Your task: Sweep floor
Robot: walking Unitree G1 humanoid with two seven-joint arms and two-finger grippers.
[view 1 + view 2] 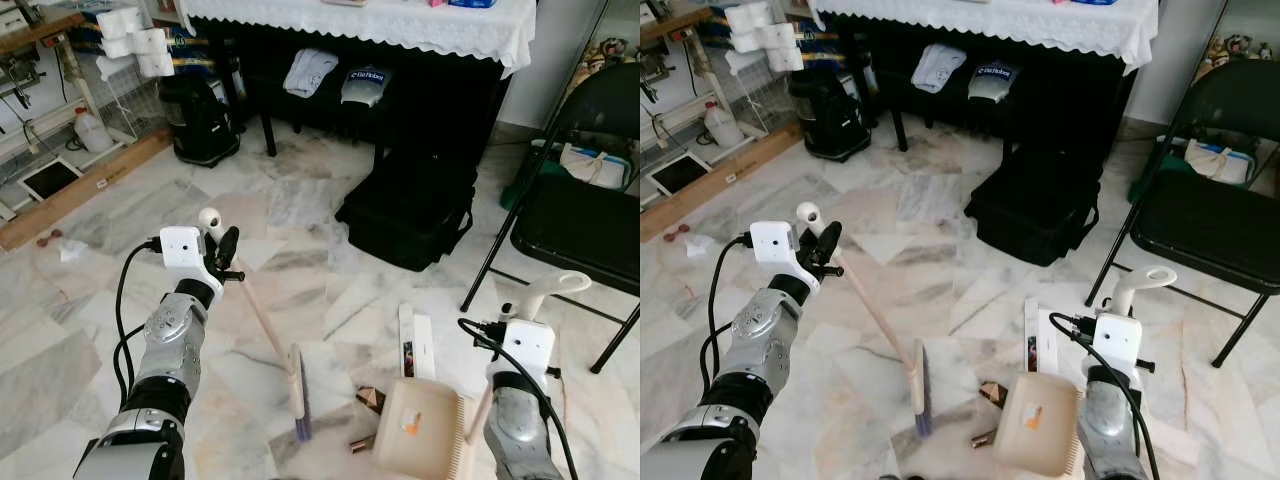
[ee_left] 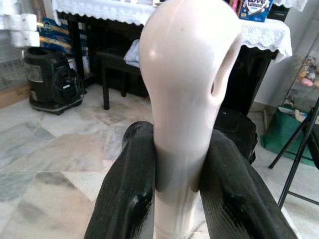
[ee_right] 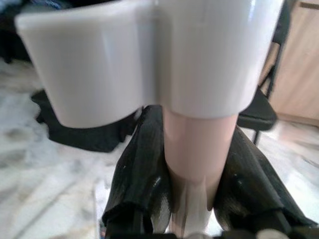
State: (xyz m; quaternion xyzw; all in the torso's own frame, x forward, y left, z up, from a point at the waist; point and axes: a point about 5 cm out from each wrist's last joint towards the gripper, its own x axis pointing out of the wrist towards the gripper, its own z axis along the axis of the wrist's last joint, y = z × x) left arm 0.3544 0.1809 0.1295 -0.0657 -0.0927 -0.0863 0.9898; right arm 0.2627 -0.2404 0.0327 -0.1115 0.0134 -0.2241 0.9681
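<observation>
The left arm is raised in front of the body with the forearm angled upward and the wrist camera housing on top. The left gripper (image 1: pixel 226 255) is clenched on the upper end of the broom (image 1: pixel 268 330), just below its looped white tip; in the left wrist view both black fingers (image 2: pixel 130 194) press against the handle from either side. The broom handle slants down and toward the robot's right, ending in a bristle head (image 1: pixel 299 398) that rests on the marble floor (image 1: pixel 300 210).

The right arm is bent low at the robot's right side, forearm pointing up. The right gripper (image 1: pixel 1118 345) grasps the dustpan (image 1: pixel 1036 423) by its upright handle, below the white hooked top; the right wrist view shows the fingers (image 3: pixel 144 169) closed around the beige shaft. The dustpan tray sits at floor level, just right of the bristle head.

Small brown debris (image 1: pixel 370 399) lies on the floor between bristle head and dustpan, touching or nearly touching the tray. A black bag (image 1: pixel 408 212) and a black folding chair (image 1: pixel 585 215) stand farther ahead.
</observation>
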